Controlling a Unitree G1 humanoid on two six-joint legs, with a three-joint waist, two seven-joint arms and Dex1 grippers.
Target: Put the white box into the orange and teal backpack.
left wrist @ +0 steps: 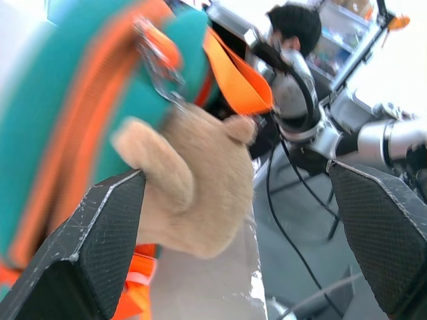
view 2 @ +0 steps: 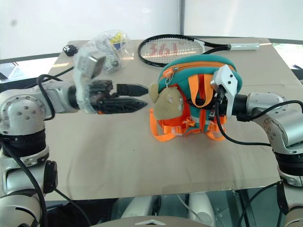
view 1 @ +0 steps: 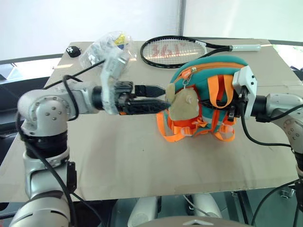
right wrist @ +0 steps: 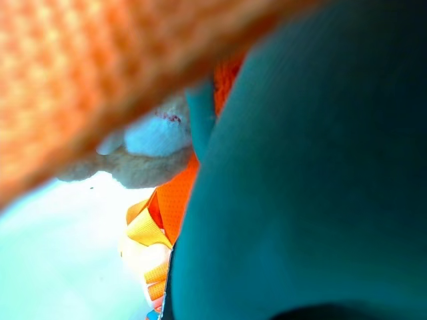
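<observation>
The orange and teal backpack [view 1: 208, 71] stands upright at the middle right of the table, with its orange straps facing me. A beige plush toy [view 1: 183, 106] hangs from its zipper pull. My left gripper [view 1: 164, 98] is level and points right, open. Its fingertips reach the plush toy, which shows between the two black fingers [left wrist: 100, 247] in the left wrist view. My right gripper [view 1: 233, 111] is pressed into the straps on the backpack's right side. It is shut, and I cannot tell whether it pinches a strap. The white box is out of view.
A tennis racket [view 1: 173, 51] lies at the back of the table, behind the backpack. A clear plastic bag of small items [view 1: 106, 45] and a small black object [view 1: 73, 51] sit at the back left. Bare brown tabletop [view 1: 118, 161] stretches toward the front edge.
</observation>
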